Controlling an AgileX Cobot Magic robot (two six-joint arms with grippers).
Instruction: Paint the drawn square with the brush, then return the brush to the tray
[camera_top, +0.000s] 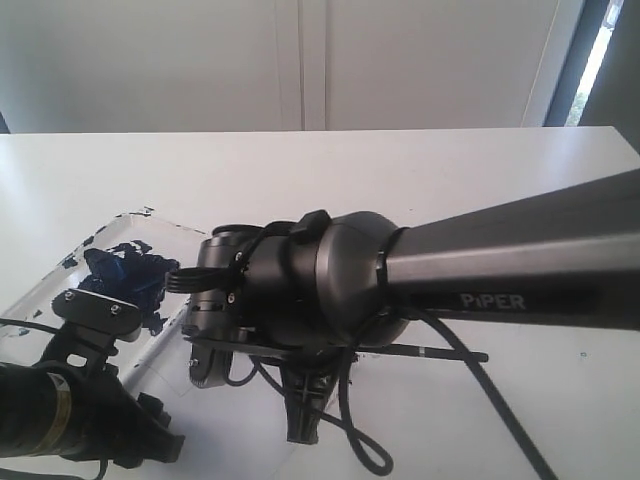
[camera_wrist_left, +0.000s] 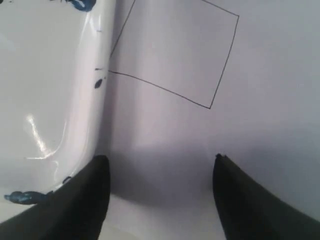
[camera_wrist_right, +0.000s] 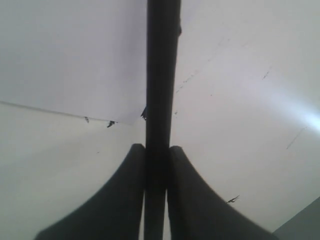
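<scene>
**A:** Overview first. What do you make out?

**B:** The right arm (camera_top: 480, 270), marked "PiPER", reaches across the desk (camera_top: 420, 170), and the brush (camera_top: 450, 353) lies level beneath it. The tray (camera_top: 55, 290), blotched blue, sits at the left by the left arm (camera_top: 50, 405). Neither set of jaws shows plainly here.

**A:** Left wrist camera?

**B:** The left jaws stand wide apart with nothing between them. Past them is the square (camera_wrist_left: 175, 50), just beside the tray's rim, its inside clean white.

**A:** Right wrist?

**B:** The right jaws are clamped on the brush shaft, which runs out of frame over the edge of the paper (camera_wrist_right: 65, 60). The tip is hidden.

**A:** Which step, then?

**B:** I'd judge painting hasn't begun. Next, the tip must come down inside those pencil lines, lightly, without straying over them. No other writing is legible.
</scene>
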